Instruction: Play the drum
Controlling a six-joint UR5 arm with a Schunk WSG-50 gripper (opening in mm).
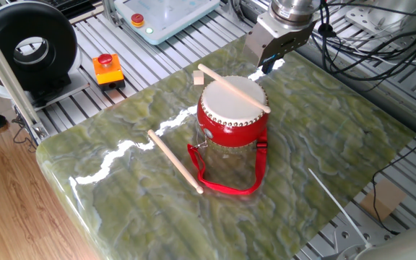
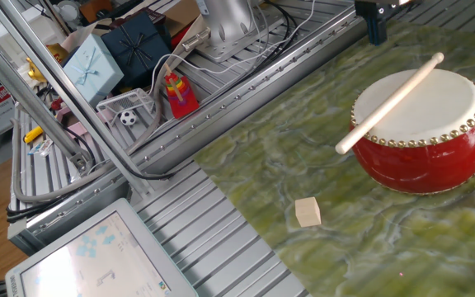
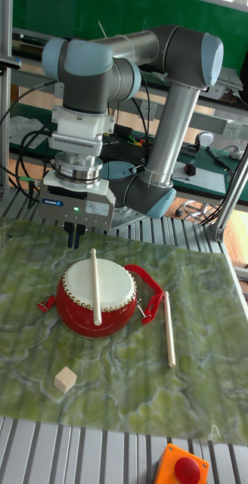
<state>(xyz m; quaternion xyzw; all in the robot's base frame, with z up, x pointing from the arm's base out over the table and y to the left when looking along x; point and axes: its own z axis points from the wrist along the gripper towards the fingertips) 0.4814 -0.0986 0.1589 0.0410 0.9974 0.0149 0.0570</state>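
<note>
— Where is the hand, and has it got anything?

— It hangs just behind the drum, above the far part of the worktop, fingers pointing down. The dark fingers sit close together with nothing between them; whether they are pressed fully closed I cannot tell. It holds nothing and touches nothing.

— And the drum?

— Upright near the middle of the green marbled worktop, skin head up, with metal studs round the rim. One wooden stick lies across the head, both ends sticking out past the rim. The red strap loops out onto the worktop on the side away from the hand.

— The other stick?

— The second stick lies flat on the worktop, beside the drum and apart from it.

— Anything else?

— A small wooden cube rests on the worktop, apart from the drum. Off the worktop, an orange box with a red button stands on the metal rails.
</note>
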